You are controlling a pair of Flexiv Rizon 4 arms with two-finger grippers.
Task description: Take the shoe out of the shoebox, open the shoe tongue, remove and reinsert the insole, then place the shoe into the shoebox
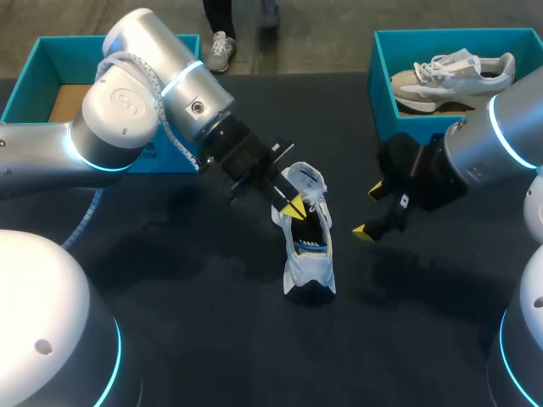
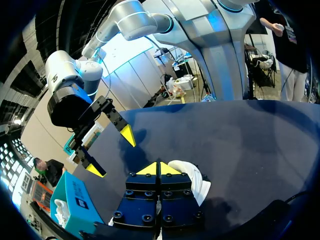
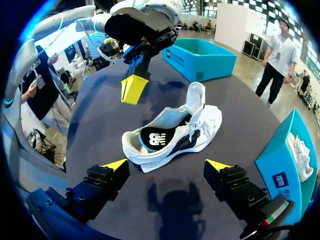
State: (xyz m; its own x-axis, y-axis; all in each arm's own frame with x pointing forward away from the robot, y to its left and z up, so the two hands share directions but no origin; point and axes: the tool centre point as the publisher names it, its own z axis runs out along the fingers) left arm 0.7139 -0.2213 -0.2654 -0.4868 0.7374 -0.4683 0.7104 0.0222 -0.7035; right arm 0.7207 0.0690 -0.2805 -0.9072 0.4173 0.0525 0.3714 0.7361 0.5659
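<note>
Shoe: standing on its sole on the black bench, out of the box, between the two arms.
Feel: likely light; soft, bendy cloth on top, firmer at the sole and heel.
Tongue: pulled up, so the mouth of the shoe is wide open.
Insole: dark, lying flat inside; thin and floppy by the look of it, easy to bend.
Best place to grab: the heel end of the insole for lifting it out; the heel wall or the side for keeping the shoe steady.
Left fingers: pressed together with nothing between them, just above the mouth of the shoe, not touching it.
Right fingers: spread wide, holding nothing, near the side of the shoe but apart from it.
Shoebox: blue, well behind the shoe.
</note>
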